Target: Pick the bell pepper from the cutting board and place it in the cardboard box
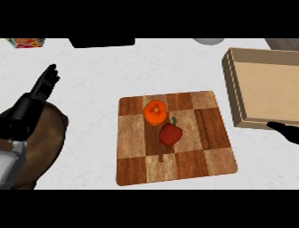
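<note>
A red bell pepper (170,134) with a green stem lies near the middle of the wooden cutting board (175,171). An orange fruit (156,111) sits on the board just beyond it. The open cardboard box (235,93) stands to the board's right, reaching the right edge of the view. My right hand (298,135) comes in from the right edge, just in front of the box's near wall and apart from the pepper; only a dark part of it shows. My left hand (37,95) rests at the left with straight fingers pointing up, holding nothing.
A brown round object (50,138) lies under my left forearm at the left. Along the far edge of the white counter are a colourful packet (26,42), a black object (103,42) and a pale round object (208,41).
</note>
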`<action>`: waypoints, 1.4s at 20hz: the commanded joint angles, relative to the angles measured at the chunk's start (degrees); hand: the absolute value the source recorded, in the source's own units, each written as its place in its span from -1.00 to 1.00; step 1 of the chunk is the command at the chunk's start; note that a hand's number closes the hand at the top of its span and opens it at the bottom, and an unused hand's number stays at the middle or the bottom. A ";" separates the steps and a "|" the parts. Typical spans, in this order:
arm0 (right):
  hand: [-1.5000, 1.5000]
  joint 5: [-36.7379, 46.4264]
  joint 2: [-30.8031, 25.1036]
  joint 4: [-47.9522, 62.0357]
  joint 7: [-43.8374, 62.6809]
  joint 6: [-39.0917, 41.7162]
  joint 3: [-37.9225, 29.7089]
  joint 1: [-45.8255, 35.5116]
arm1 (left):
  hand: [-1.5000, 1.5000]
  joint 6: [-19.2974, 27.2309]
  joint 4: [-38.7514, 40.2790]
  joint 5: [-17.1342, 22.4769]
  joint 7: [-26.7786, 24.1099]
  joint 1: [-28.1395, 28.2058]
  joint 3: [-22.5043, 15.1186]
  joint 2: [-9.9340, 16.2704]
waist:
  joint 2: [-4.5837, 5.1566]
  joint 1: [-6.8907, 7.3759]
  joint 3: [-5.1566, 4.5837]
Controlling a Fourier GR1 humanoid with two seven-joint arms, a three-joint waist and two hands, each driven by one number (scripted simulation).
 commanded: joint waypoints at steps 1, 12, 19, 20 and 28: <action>-1.00 13.75 -1.06 -7.37 7.53 -5.87 7.28 6.82 | 0.00 -1.96 -2.84 -1.68 2.47 -0.23 -3.00 1.22 | 0.07 0.98 0.23; -1.00 34.28 -8.16 -21.28 42.65 18.13 22.03 2.69 | 0.00 -2.92 -4.43 -3.80 2.35 -1.03 -5.67 0.17 | 1.33 5.89 -0.03; -1.00 32.77 -1.13 -21.27 62.56 36.71 32.24 -9.39 | 0.00 -3.60 -4.72 -4.62 2.27 -3.10 -6.57 -0.69 | 1.99 8.92 0.18; -1.00 32.41 -1.13 -22.10 65.13 40.08 33.05 -10.78 | 0.00 -3.68 -3.32 -3.76 2.41 -4.44 -5.62 -1.20 | 1.94 7.86 0.13; -1.00 30.81 12.50 -10.69 75.76 46.64 36.13 -20.73 | 0.00 -3.06 -4.45 -4.30 4.92 -5.27 -6.39 -2.46 | 1.54 8.20 0.22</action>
